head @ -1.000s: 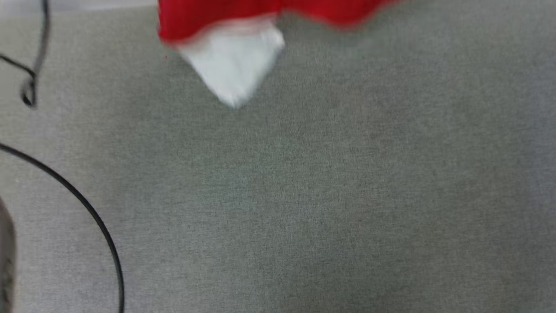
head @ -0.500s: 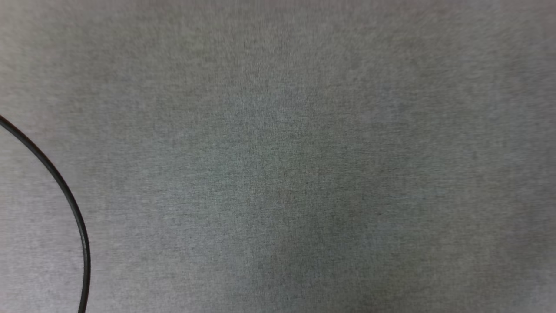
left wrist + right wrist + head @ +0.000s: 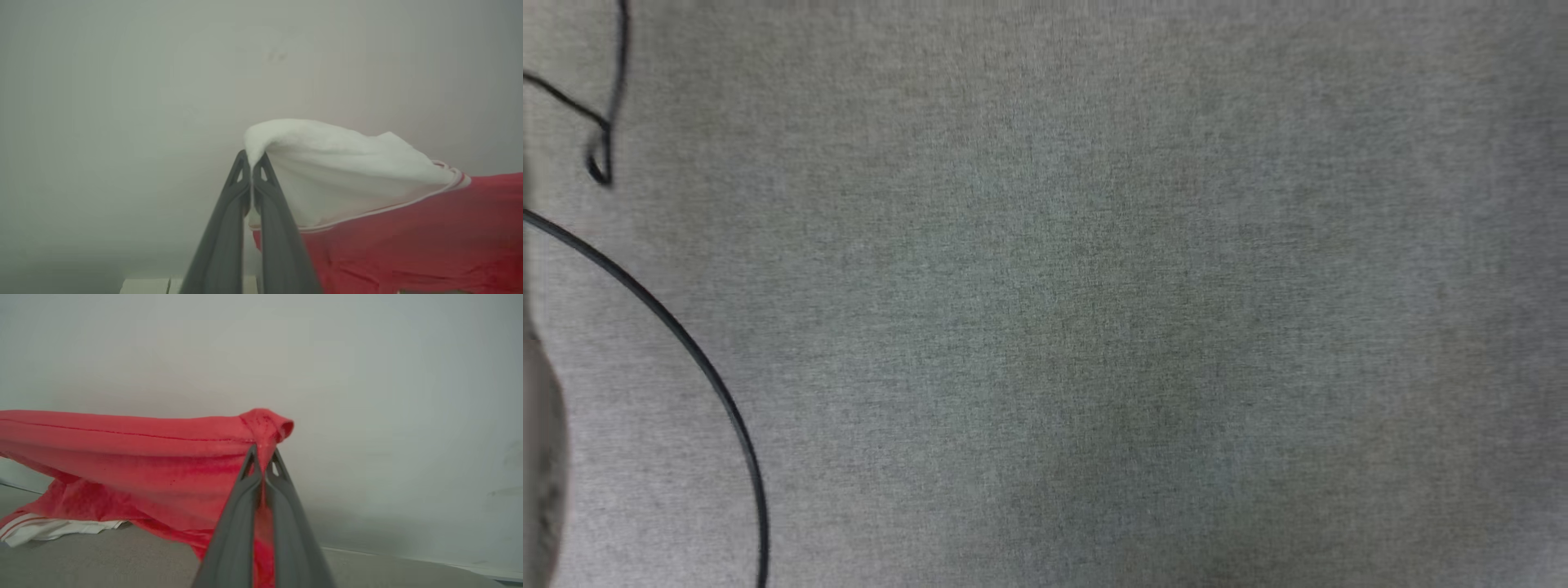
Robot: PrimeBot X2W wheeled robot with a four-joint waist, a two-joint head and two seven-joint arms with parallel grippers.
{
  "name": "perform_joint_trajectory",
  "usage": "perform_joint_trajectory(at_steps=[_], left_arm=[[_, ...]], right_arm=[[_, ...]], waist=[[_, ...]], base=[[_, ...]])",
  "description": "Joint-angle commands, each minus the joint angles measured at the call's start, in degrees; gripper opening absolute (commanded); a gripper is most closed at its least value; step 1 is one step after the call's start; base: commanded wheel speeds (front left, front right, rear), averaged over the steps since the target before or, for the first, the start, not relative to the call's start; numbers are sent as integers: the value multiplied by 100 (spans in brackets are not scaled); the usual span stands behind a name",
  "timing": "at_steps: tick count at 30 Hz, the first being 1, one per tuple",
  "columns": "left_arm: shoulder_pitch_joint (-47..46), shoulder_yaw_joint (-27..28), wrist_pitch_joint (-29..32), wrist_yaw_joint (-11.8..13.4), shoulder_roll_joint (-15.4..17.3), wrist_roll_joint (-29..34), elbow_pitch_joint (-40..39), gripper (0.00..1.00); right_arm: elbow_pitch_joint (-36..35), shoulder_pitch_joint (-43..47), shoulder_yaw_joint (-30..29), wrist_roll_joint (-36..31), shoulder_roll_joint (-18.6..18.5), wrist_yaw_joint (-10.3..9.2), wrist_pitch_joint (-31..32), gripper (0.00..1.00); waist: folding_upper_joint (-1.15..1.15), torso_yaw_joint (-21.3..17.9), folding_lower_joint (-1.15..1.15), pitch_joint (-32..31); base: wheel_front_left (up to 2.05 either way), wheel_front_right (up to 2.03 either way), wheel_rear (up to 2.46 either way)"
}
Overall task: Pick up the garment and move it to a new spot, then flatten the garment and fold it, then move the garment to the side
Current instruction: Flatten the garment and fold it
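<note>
The garment [image 3: 408,237] is a red jersey with white sleeves, lifted and stretched between my two grippers. My left gripper [image 3: 252,161] is shut on the edge of a white sleeve [image 3: 335,163], with the red body hanging off to the right in the left wrist view. In the right wrist view my right gripper [image 3: 262,455] is shut on a bunched red edge of the garment [image 3: 122,457], which spreads to the left; its lower part and the other white sleeve [image 3: 41,528] trail onto the grey surface [image 3: 122,559].
The head view looks down on the grey cloth-covered surface [image 3: 1094,327]. A thin black cable [image 3: 698,359] curves across its left side, with a small loop [image 3: 600,163] at the upper left. A pale wall [image 3: 367,375] stands behind the garment.
One second ago the garment's red edge and white sleeve showed at the top of the head view; now they have left it. The picture has also shifted, so the camera moved.
</note>
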Motion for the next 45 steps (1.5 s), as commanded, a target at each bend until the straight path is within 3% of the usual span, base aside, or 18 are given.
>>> perform_joint_trajectory(at_steps=[1,7,12,23,25,35,41,45], left_arm=[[331,-44,-65,-18,-40,-62,59,0],[1893,-150,-240,-38,-2,-354,16,0],[3454,-86,-328,-27,51,-513,-464,0],[6827,351,-317,593,162,-880,-2384,0],[7109,385,-281,695,180,-900,-2618,0],[9566,786,255,1797,217,-1218,-4894,0],[10217,856,448,2087,157,-1353,-5855,0],[10077,750,612,2111,257,-1270,-6171,0]], right_arm=[[44,367,91,175,16,-5,-94,0],[70,1831,632,623,-60,-5,-327,0],[-72,2960,979,947,-177,-5,-442,0],[-838,5275,1153,1343,-644,-7,-509,0],[-949,5497,1123,1360,-667,-7,-502,0],[-2309,7810,-74,1124,-532,-12,-158,0],[-3572,9047,-1147,637,-48,-14,487,0],[-4380,9297,-1492,290,332,-8,1000,0]], waist=[[0,6,-1,-212],[0,-21,-1,-990],[0,-39,-1,-1641],[0,12,-1,-2851],[0,14,-1,-2943],[0,155,-1,-3455],[0,253,-1,-3509],[0,219,-1,-3419]], base=[[0,0,0],[0,0,0],[0,0,0],[0,0,0],[0,0,0],[0,0,0],[0,0,0],[0,0,0]])
